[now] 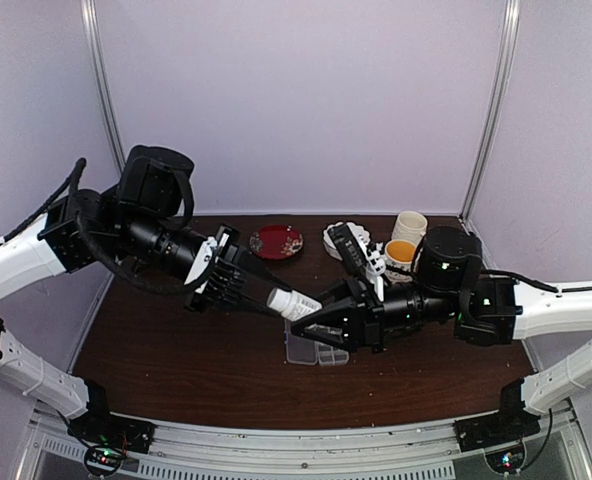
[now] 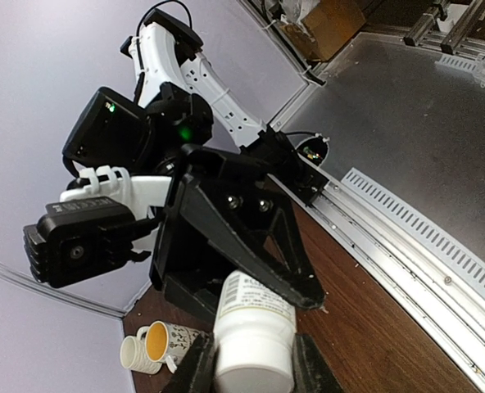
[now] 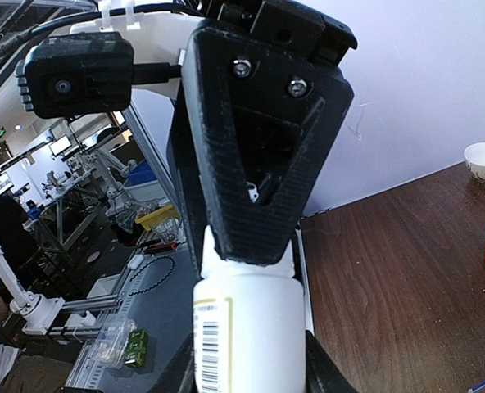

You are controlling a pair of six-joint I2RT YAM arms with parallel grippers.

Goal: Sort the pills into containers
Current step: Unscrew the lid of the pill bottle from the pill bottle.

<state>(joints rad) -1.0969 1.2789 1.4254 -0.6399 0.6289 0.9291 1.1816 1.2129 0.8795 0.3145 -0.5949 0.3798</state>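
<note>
Above the dark wooden table [image 1: 176, 340], left gripper [image 1: 269, 294] and right gripper [image 1: 312, 316] both clamp a white pill bottle [image 1: 292, 303] (one at each end), with the clear pill box [image 1: 311, 352] lying just beneath the right gripper.

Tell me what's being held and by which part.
A white bottle, gripped at both ends: the left gripper on its cap end, the right gripper around its labelled body.
</note>
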